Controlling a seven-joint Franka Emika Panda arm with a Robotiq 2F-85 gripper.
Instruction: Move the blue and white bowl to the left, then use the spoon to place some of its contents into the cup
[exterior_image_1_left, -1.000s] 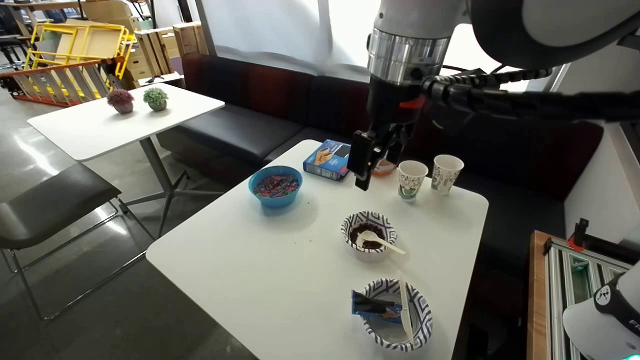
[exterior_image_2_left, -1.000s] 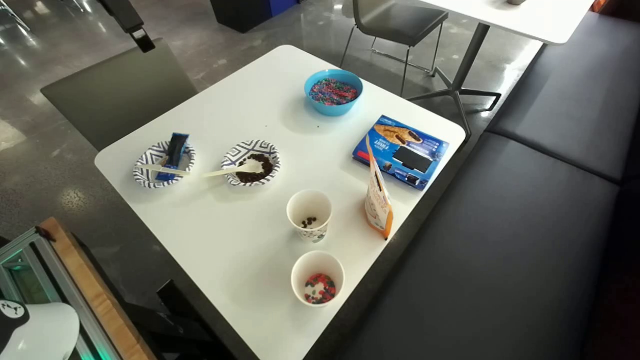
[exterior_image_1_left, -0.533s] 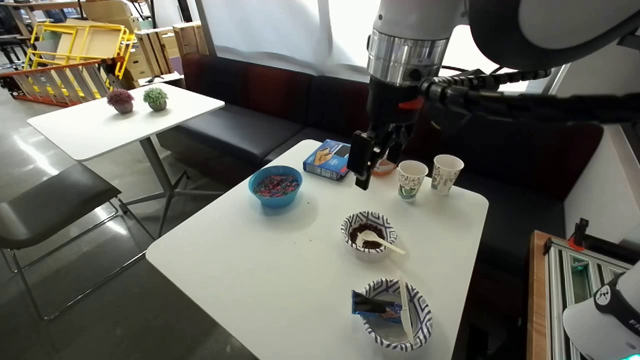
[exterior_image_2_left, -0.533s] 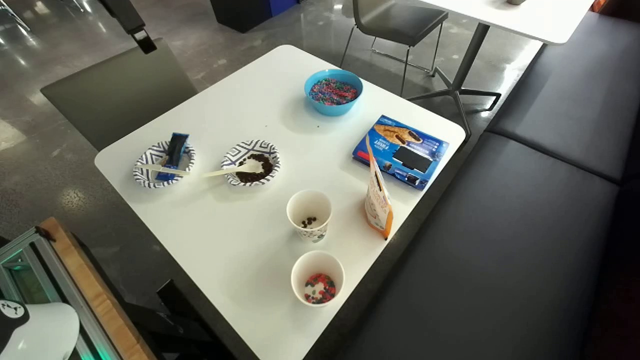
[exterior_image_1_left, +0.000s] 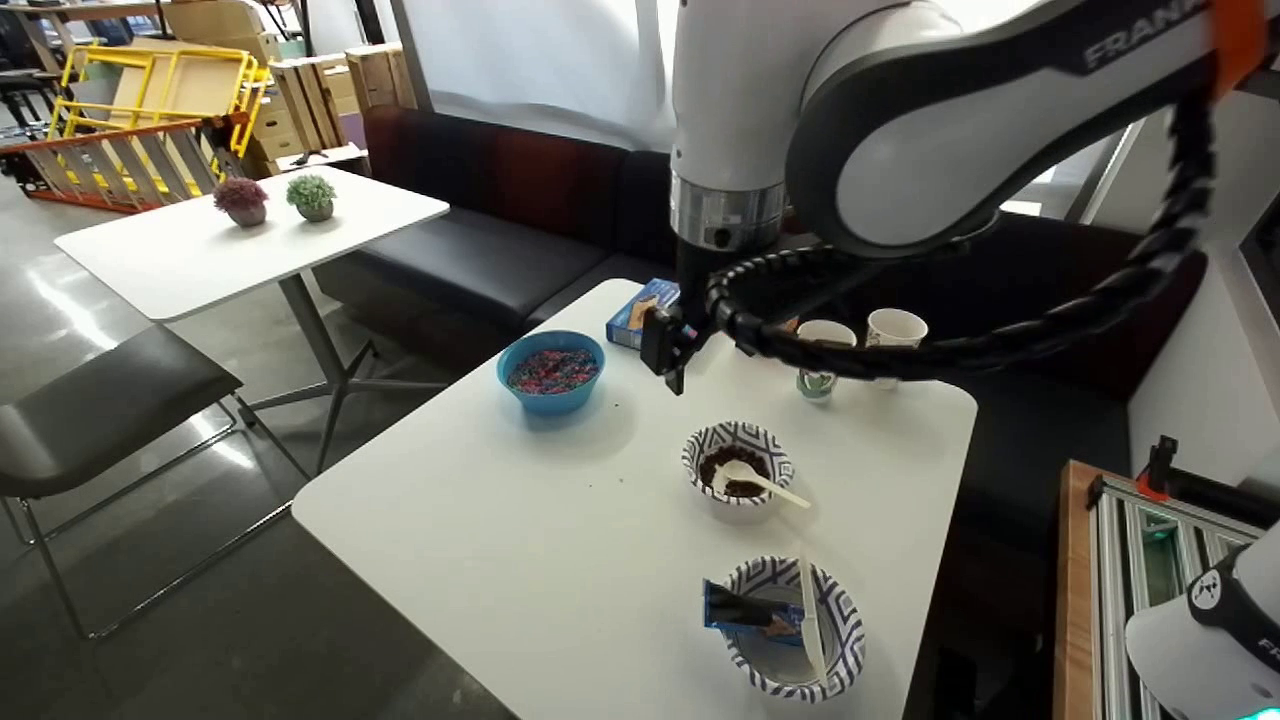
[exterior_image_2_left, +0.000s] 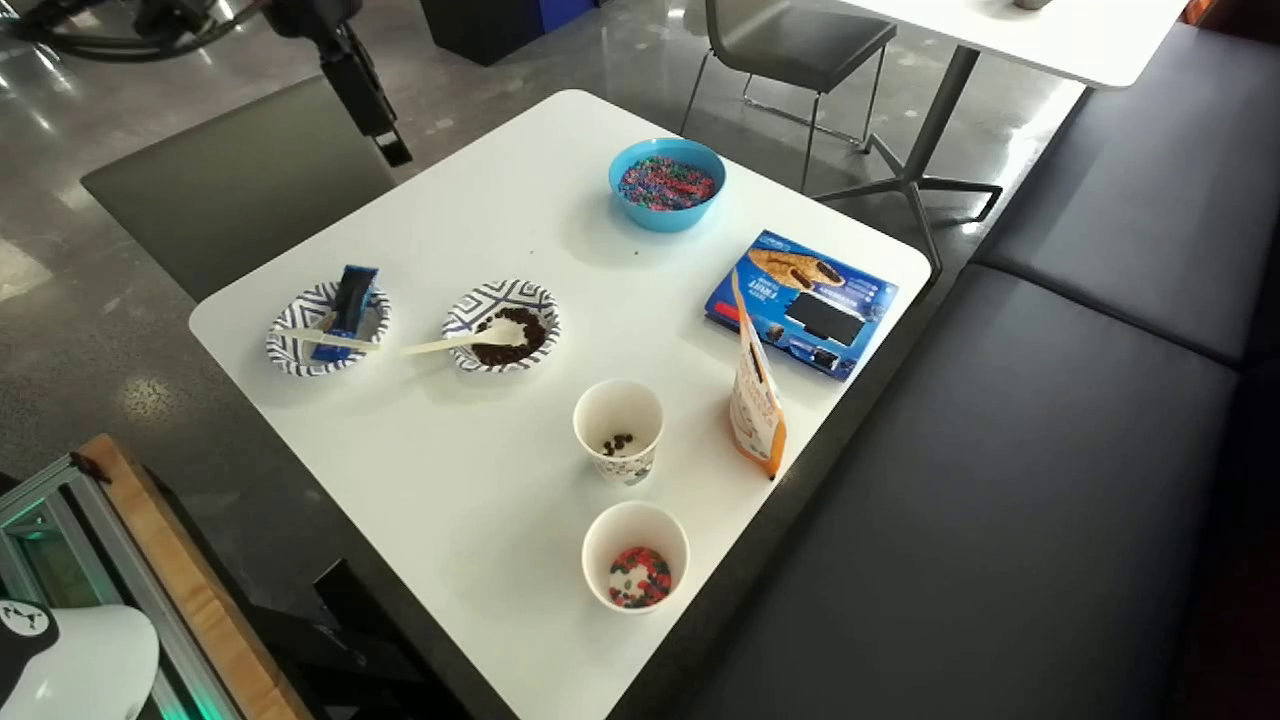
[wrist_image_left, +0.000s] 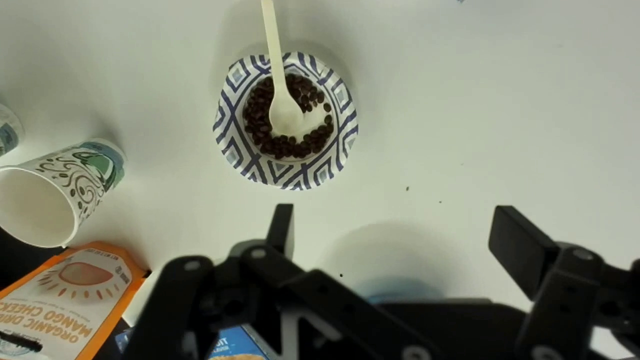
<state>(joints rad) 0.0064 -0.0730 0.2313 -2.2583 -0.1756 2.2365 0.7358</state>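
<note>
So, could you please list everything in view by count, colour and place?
table: 1, white, central
blue and white bowl: 1, patterned, on table
dark pieces: many, brown, in it
spoon: 1, cream, in it, handle overhanging
second bowl: 1, same colours, on table
packet: 1, dark blue, partly in that bowl
utensil: 1, cream, same bowl
solid bowl: 1, blue, on table
bits: many, multicoloured, inside
cups: 2, white, on table, pieces inside
box: 1, blue, on table
pouch: 1, orange and white, on table
far table: 1, white, background
plants: 2, reddish, green, on it
chairs: 2, grey, on floor
bench: 1, black, beside tables
ladder: 1, orange, background
arm: 1, mostly white, over table
gripper: 1, black, above table, open
</note>
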